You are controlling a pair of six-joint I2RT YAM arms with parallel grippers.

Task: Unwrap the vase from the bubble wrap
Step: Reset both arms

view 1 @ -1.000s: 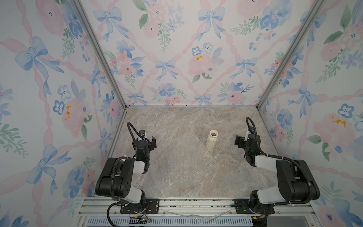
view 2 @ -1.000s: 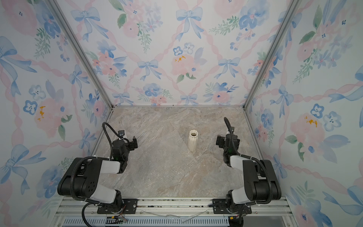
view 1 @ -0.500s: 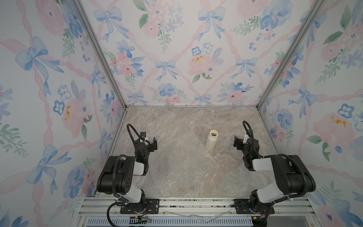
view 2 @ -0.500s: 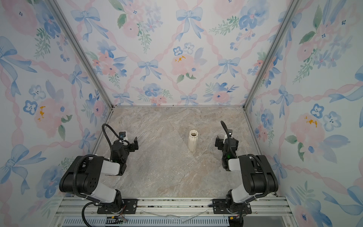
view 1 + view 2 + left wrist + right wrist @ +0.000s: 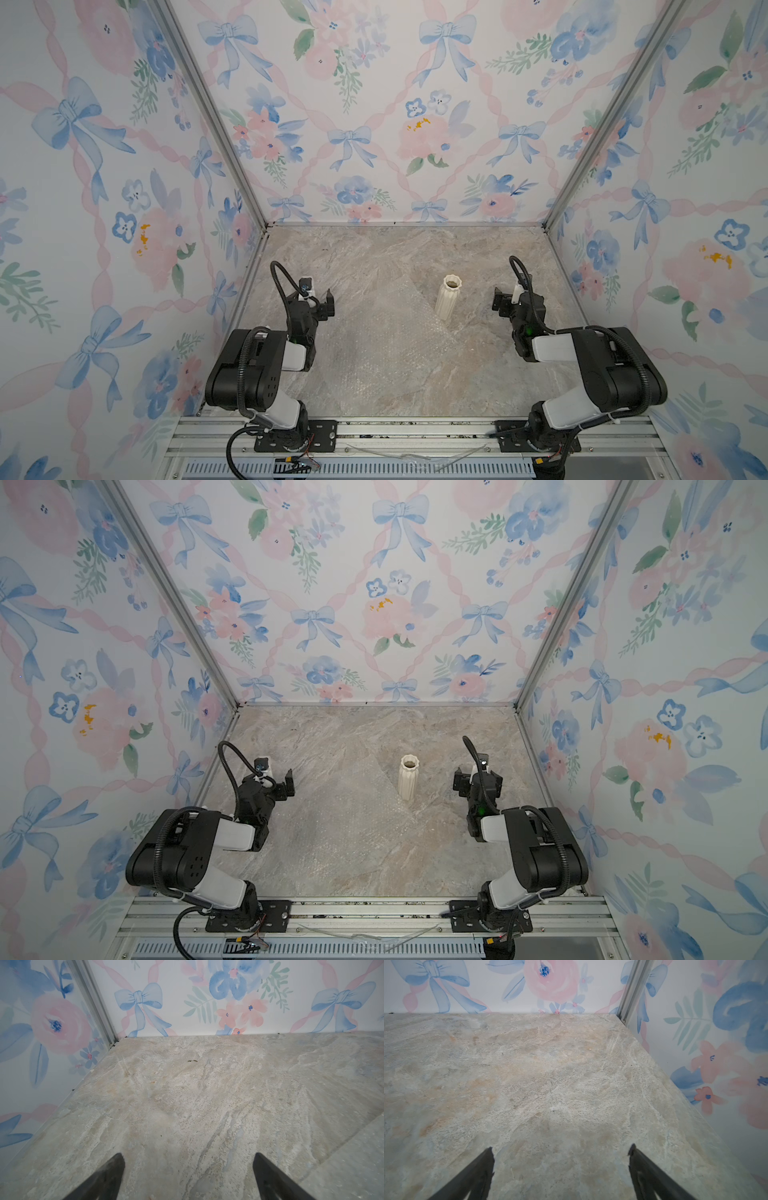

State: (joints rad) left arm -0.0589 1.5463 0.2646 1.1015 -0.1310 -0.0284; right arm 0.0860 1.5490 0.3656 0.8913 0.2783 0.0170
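The ribbed cream vase (image 5: 448,297) stands upright and bare on the marble-patterned bench (image 5: 374,253), its base at the right edge of the flat-spread bubble wrap (image 5: 382,345). The left fingers (image 5: 108,1178) and right fingers (image 5: 648,1174) are spread wide, grasping nothing, either side of the vase.

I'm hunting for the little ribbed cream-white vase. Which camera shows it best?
A top view: the slim, ribbed cream-white vase stands upright and whole, its scalloped mouth visible. Both top views show the vase nearly alike. Neither wrist view shows it at all.
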